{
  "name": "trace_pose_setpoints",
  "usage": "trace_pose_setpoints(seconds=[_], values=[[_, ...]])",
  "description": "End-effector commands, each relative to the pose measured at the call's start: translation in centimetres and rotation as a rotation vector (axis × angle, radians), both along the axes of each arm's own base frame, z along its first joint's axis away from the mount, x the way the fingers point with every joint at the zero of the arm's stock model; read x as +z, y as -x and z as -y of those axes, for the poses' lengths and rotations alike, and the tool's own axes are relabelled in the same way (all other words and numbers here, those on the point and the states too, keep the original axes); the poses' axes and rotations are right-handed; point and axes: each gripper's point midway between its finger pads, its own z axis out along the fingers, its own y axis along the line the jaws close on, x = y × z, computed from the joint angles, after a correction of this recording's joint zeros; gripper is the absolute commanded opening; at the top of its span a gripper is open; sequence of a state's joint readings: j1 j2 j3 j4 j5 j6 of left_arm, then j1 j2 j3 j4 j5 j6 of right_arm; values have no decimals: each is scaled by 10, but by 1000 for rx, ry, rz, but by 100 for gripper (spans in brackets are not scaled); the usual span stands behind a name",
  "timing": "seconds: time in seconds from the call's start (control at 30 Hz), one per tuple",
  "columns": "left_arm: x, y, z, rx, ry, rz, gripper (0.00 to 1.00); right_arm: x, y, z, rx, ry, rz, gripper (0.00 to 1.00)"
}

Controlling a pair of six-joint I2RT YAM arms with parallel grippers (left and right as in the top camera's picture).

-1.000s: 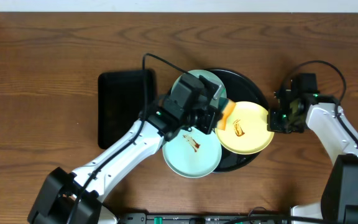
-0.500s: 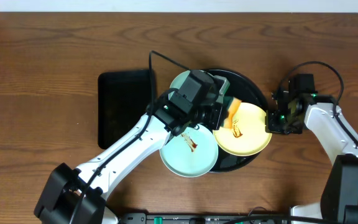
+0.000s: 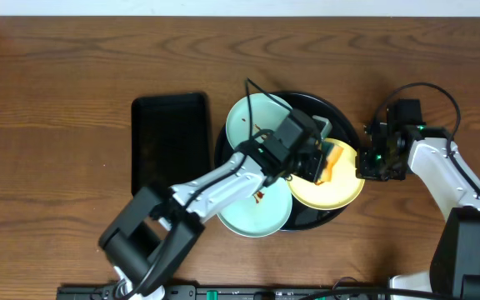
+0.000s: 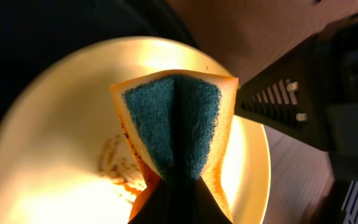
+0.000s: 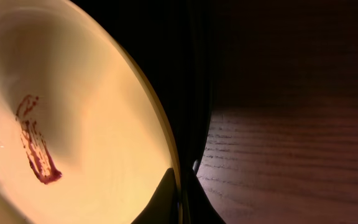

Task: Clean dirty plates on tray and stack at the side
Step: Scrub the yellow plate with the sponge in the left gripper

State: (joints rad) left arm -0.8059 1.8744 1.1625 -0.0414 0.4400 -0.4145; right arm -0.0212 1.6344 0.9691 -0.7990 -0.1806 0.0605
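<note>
The pale yellow plate [image 3: 340, 185] lies on the right of the round black tray [image 3: 342, 117], with a brown sauce smear [image 5: 36, 146] on it. My left gripper [image 3: 323, 163] is shut on a folded orange-and-green sponge [image 4: 176, 124], held over the yellow plate [image 4: 61, 143] beside the smear [image 4: 114, 165]. My right gripper [image 3: 363, 163] is shut on the yellow plate's right rim [image 5: 160, 137]. One mint-blue plate [image 3: 248, 125] lies at the tray's back left. Another [image 3: 252, 212], smeared, is at the front left, partly under my left arm.
A smaller rectangular black tray [image 3: 169, 142] lies left of the round tray. The right arm [image 3: 448, 171] reaches in from the right edge. Brown wooden table [image 3: 57, 100] surrounds everything.
My left arm has swung right, carrying the sponge from the yellow plate's left edge to over its middle. The right gripper and the yellow plate have stayed put.
</note>
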Motion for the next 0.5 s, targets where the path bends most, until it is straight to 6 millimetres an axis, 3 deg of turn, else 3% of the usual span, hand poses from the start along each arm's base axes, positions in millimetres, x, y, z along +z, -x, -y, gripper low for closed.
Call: trace_pose_setpoints(seconds=[0.0, 0.23, 0.47], values=[[-1, 5, 14, -1, 31, -36, 8, -1, 0, -6, 9, -12, -8, 1], [-22, 15, 17, -5, -4, -83, 8, -1, 0, -6, 9, -12, -8, 1], [-41, 1, -4, 77, -103, -71, 8, -1, 1, -6, 10, -12, -8, 1]])
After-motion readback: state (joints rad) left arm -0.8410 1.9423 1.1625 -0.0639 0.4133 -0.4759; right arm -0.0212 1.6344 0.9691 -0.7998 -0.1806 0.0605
